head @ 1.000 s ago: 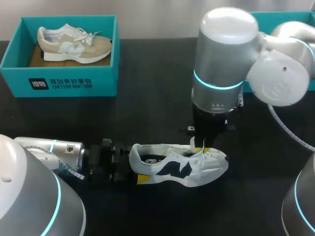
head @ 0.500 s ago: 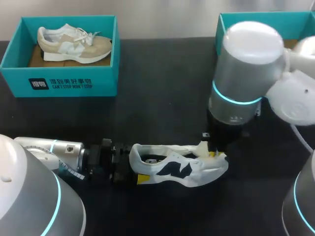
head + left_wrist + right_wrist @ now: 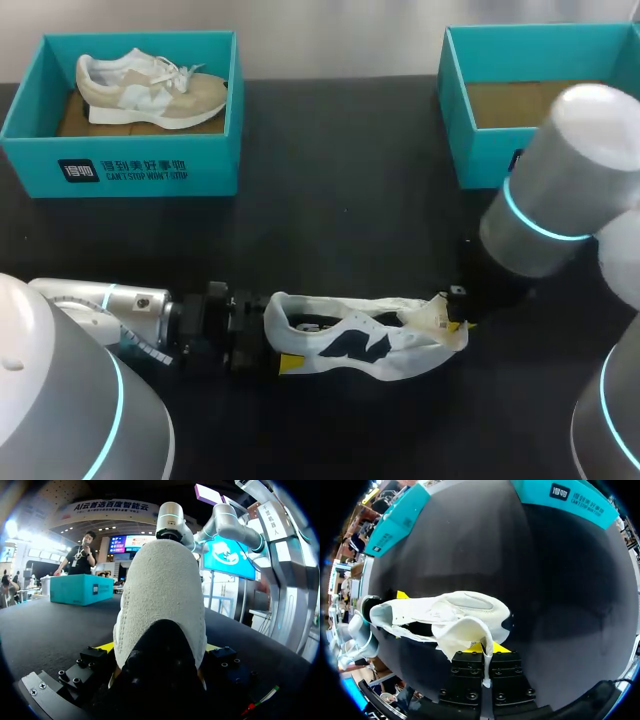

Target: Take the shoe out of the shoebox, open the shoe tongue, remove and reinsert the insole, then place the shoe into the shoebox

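A white shoe with navy side panels (image 3: 365,343) stands upright on the black table, toe pointing right. My left gripper (image 3: 272,347) stands wide around the heel (image 3: 160,595), one finger against each side, so it holds the shoe. My right gripper (image 3: 452,322) is over the toe, shut on the shoe tongue (image 3: 470,630), which is stretched forward from the opening. In the right wrist view the tongue's edge is pinched between the closed yellow-tipped fingers of this gripper (image 3: 485,652). An empty teal shoebox (image 3: 470,150) stands at the back right.
A second teal shoebox (image 3: 120,165) at the back left holds a beige shoe (image 3: 150,88). My right arm's large grey links (image 3: 560,220) hang over the right side of the table. Bare black tabletop lies between the two boxes.
My right arm has swung to the right, further toward the shoe's toe, drawing the tongue forward and flatter. The left arm and the shoe's heel have stayed put.
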Available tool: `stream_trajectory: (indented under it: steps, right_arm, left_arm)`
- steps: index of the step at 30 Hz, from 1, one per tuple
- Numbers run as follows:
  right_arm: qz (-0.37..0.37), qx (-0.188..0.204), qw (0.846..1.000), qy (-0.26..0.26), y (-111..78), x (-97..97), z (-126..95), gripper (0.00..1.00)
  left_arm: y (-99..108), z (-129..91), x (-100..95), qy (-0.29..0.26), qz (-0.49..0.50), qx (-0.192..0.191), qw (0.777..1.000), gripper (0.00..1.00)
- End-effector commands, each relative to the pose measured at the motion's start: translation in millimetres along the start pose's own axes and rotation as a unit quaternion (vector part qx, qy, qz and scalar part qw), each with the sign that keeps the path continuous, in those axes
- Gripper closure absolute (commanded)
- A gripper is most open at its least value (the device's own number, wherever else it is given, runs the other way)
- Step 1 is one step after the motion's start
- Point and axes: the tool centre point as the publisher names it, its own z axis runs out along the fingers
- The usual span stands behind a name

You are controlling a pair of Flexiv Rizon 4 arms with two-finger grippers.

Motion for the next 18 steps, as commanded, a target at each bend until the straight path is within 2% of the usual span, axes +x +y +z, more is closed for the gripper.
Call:
stream_trajectory:
  steps: [1,5,11,14,18]
  right_arm:
    - [0.002,-0.001,0.982,0.188,-0.3,-19.5,11.8,1.0]
    - [-0.005,-0.005,0.976,0.217,1.7,-20.9,18.2,1.0]
    - [0.0,-0.007,0.973,0.232,2.3,-21.0,27.4,0.98]
    - [0.001,-0.011,0.972,0.235,3.6,-22.6,29.9,0.71]
    - [0.002,-0.016,0.972,0.236,4.6,-22.8,27.3,0.68]
  left_arm:
    - [4.0,-2.0,0.1,-0.001,0.0,0.0,1.0,1.0]
    - [4.0,-2.0,0.1,-0.001,0.0,0.0,1.0,1.0]
    - [4.0,-2.0,0.1,-0.001,0.0,0.0,1.0,1.0]
    - [4.0,-2.0,0.1,-0.001,0.0,0.0,1.0,1.0]
    - [4.0,-2.0,0.1,-0.001,0.0,0.0,1.0,1.0]
